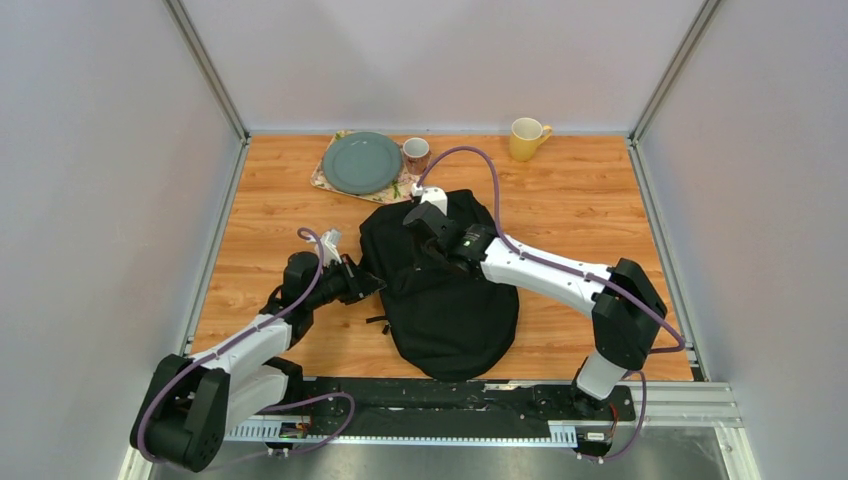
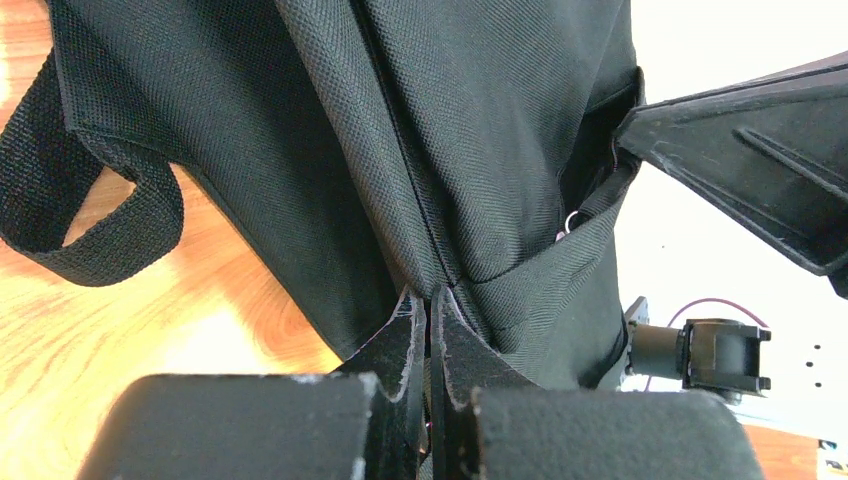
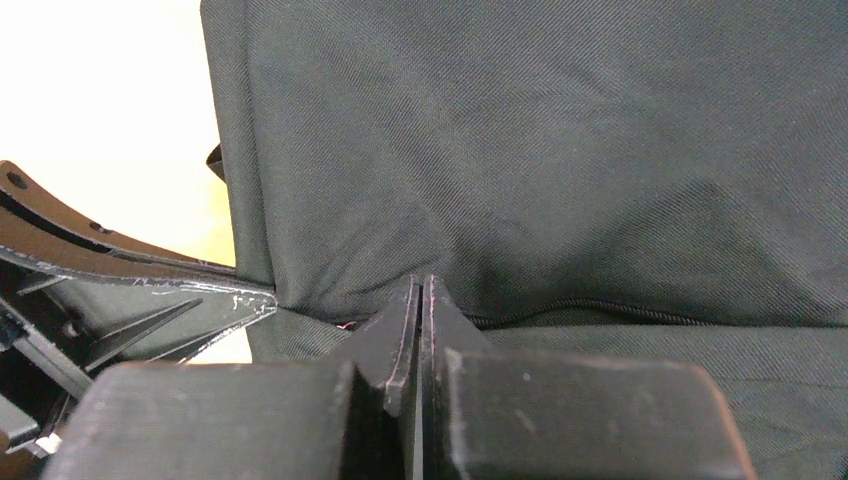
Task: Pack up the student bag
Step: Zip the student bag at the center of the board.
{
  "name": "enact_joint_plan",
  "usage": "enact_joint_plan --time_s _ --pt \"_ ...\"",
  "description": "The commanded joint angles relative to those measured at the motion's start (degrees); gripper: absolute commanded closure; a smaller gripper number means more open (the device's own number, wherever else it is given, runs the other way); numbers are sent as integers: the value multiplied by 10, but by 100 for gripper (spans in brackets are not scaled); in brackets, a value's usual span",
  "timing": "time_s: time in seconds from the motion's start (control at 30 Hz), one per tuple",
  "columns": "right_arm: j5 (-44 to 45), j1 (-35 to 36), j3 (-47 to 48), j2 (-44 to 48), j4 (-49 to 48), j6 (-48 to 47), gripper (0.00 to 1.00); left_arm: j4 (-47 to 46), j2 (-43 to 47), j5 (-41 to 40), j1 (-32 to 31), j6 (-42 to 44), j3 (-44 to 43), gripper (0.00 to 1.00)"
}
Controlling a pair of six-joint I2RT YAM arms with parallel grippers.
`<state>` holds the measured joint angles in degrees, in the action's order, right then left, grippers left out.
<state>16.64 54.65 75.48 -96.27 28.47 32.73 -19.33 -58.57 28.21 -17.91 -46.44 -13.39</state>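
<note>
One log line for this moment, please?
left gripper: shut on student bag | right gripper: shut on student bag | student bag lies on table

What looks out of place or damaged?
Nothing spilled or damaged. The student bag lies rumpled mid-table, with the left pincer and right pincer each shut on its fabric. The yellow mug and brown mug stand upright.

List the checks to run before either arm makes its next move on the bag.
1. Left gripper shut on the student bag: ok, a fabric fold is pinched.
2. Right gripper shut on the bag: ok, creases run to its tips beside the zip seam.
3. Bag mouth open: cannot tell, no view shows an opening.
4. Strap loop free: ok, it lies loose on the table.
5. Plate and small mug clear of the bag: ok, apart but close to its far end.
</note>
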Motion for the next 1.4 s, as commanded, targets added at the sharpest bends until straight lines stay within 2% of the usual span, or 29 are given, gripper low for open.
enact_joint_plan --time_s 0.0,0.7,1.1,1.37 --pt "42 -6 -8 38 -5 -10 100 1 13 -1 -2 23 -17 100" --pt "131 -53 -57 78 34 -29 100 45 45 -19 22 44 -15 100" --pt "130 -152 -142 144 32 -39 100 61 43 4 46 57 -22 100" --pt "84 -198 -192 179 16 -38 100 59 25 22 49 64 -36 100"
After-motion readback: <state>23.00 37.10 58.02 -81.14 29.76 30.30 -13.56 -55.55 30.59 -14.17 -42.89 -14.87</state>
